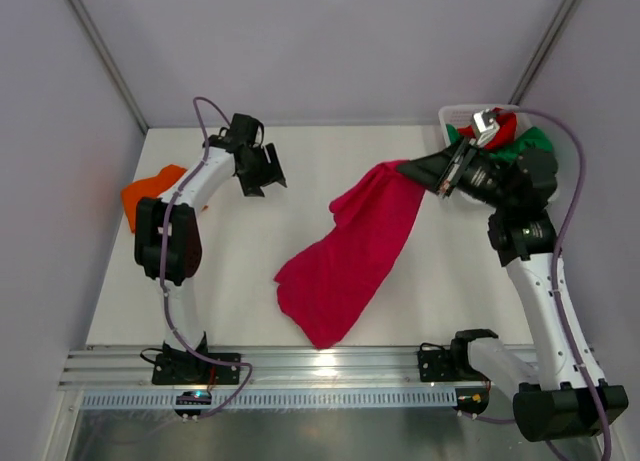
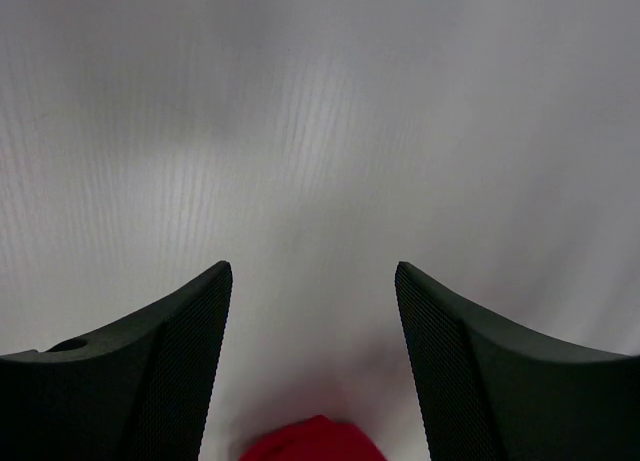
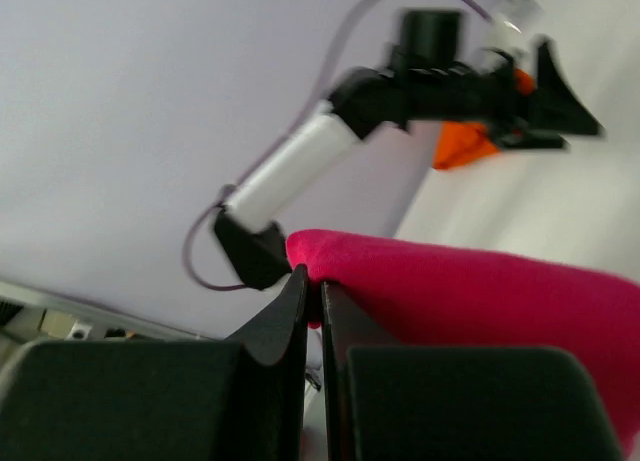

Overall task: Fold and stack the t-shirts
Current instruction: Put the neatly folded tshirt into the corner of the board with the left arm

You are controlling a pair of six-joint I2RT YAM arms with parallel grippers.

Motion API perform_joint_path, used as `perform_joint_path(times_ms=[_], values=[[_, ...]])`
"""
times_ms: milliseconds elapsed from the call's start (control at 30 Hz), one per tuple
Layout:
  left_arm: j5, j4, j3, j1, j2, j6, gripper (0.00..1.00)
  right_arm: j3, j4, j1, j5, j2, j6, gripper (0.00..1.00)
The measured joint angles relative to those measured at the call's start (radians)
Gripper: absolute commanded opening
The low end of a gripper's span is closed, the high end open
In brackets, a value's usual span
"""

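A magenta-pink t-shirt (image 1: 350, 256) hangs from my right gripper (image 1: 412, 169) down to the table's middle, its lower part spread on the surface. That gripper (image 3: 314, 281) is shut on the shirt's top edge (image 3: 480, 291). My left gripper (image 1: 262, 171) stands open over bare table at the back left, nothing between its fingers (image 2: 190, 351). A bit of the pink cloth (image 2: 312, 441) shows below it. An orange t-shirt (image 1: 150, 191) lies at the left edge behind the left arm. Red (image 1: 505, 124) and green (image 1: 528, 141) t-shirts sit in the basket.
The white lattice basket (image 1: 455, 114) stands at the back right corner, partly hidden by my right arm. A metal rail (image 1: 330, 366) runs along the table's near edge. Grey walls close in the left, back and right sides.
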Motion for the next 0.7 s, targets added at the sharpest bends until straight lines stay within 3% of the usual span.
perform_joint_path(times_ms=[167, 333, 467, 700], values=[[-0.024, -0.024, 0.013, 0.000, 0.000, 0.014, 0.69, -0.291, -0.325, 0.001, 0.149, -0.030, -0.247, 0.05], [-0.032, -0.037, 0.039, 0.000, 0.000, 0.029, 0.69, -0.374, -0.625, 0.001, 0.392, -0.070, -0.446, 0.04], [-0.030, -0.044, 0.048, 0.000, 0.000, 0.033, 0.68, -0.374, -0.704, 0.001, 0.521, -0.143, -0.538, 0.04], [-0.029, -0.052, 0.048, 0.000, 0.000, 0.032, 0.68, -0.374, -0.721, 0.001, 0.576, -0.156, -0.581, 0.04]])
